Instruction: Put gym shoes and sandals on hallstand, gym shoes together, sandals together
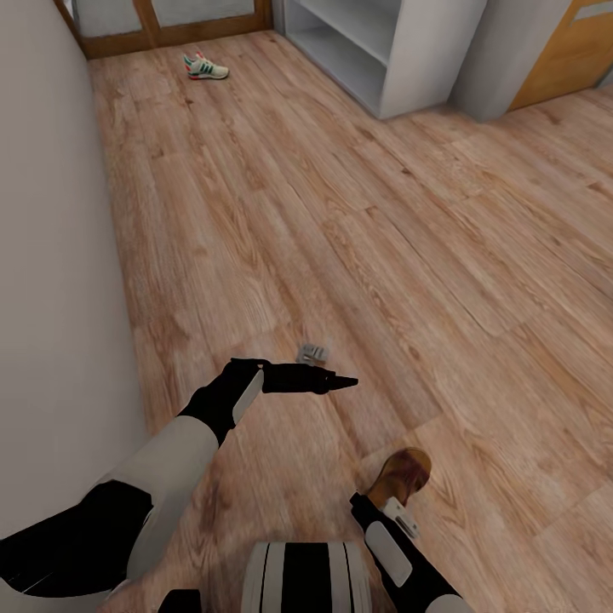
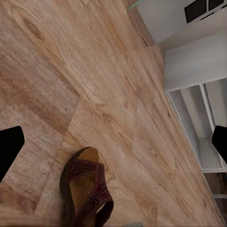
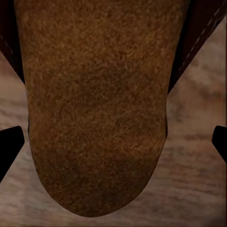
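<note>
Brown suede-like footbed of a flat leather sandal (image 3: 97, 109) sits right under the right wrist camera, rounded end between the two dark fingertips, which stand wide, one at each frame edge, not touching it. Head view: right gripper (image 1: 393, 502) low centre-right, poised over that sandal (image 1: 403, 475) on the light wood-grain plank corridor floor (image 1: 340, 221).

Left gripper (image 1: 340, 383) hangs mid-frame, lower centre, pointing right; from the head view I cannot tell its opening, but the left wrist view shows its tips far apart at both edges, nothing between. Same wrist view: a dark brown strapped sandal (image 2: 87, 191) lower left on the floor, apparently the one under the right arm.

White trainer with green stripes and red heel patch (image 1: 205, 66) lies upper left, well apart, near the far wall. Pale grey shelved hallstand (image 1: 400, 60) upper centre-right, shelves open.

Judgement: step in hand is grasping the first sandal. Next move calls for lowering the right gripper, closing across the sole, lifting, then driving toward the stand
</note>
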